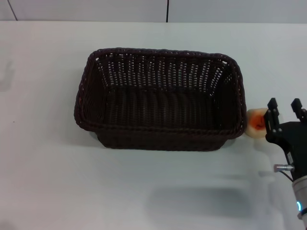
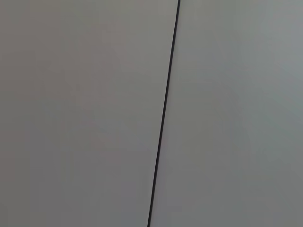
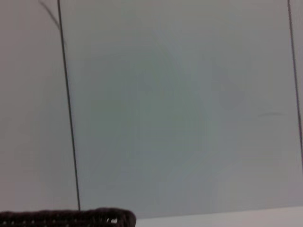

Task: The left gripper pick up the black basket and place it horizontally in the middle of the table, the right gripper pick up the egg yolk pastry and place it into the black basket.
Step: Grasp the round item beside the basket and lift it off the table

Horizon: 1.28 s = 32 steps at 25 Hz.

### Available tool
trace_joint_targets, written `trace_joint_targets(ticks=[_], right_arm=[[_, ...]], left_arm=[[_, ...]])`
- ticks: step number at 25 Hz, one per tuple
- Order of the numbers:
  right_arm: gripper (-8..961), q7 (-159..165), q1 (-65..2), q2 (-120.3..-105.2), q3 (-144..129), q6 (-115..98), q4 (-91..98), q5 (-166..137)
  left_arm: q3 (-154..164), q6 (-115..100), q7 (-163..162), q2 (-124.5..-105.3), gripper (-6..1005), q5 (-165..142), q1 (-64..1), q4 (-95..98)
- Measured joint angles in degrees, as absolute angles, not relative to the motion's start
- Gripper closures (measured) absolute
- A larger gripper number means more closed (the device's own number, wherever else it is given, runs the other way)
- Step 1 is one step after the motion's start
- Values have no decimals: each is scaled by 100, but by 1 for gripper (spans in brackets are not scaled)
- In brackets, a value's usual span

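Black basket (image 1: pixel 158 98), a large rectangular dark woven wicker container with braided rim, rests long side across the middle of the wide white table (image 1: pixel 43 172). Egg yolk pastry (image 1: pixel 256 122), a small cream ball with an orange patch, lies on the table just beside the basket's right end. Right gripper (image 1: pixel 284 112), a black two-pronged claw, is at the pastry's right side with prongs spread apart, one prong overlapping it. Right wrist view shows only the basket rim (image 3: pixel 71 218) and a pale panelled wall (image 3: pixel 180 104).
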<state>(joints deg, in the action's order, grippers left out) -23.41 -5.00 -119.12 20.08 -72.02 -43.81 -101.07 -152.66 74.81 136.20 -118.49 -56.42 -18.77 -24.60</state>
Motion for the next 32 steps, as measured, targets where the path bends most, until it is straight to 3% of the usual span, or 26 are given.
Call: trace_joint_targets(ticks=[16,32], right_arm=[[457,-2104,-999,-11893,2040,-6168,-4076,-9949],[457,-2092,-1038,-11918,2141,-6031,-4034,-9816]], left_arm=[[-15223,7615,13616,-11855,450,-5643,-1854,-2452],[-15266,7673,13614,-11854,454,-5643,-1892,-2467]])
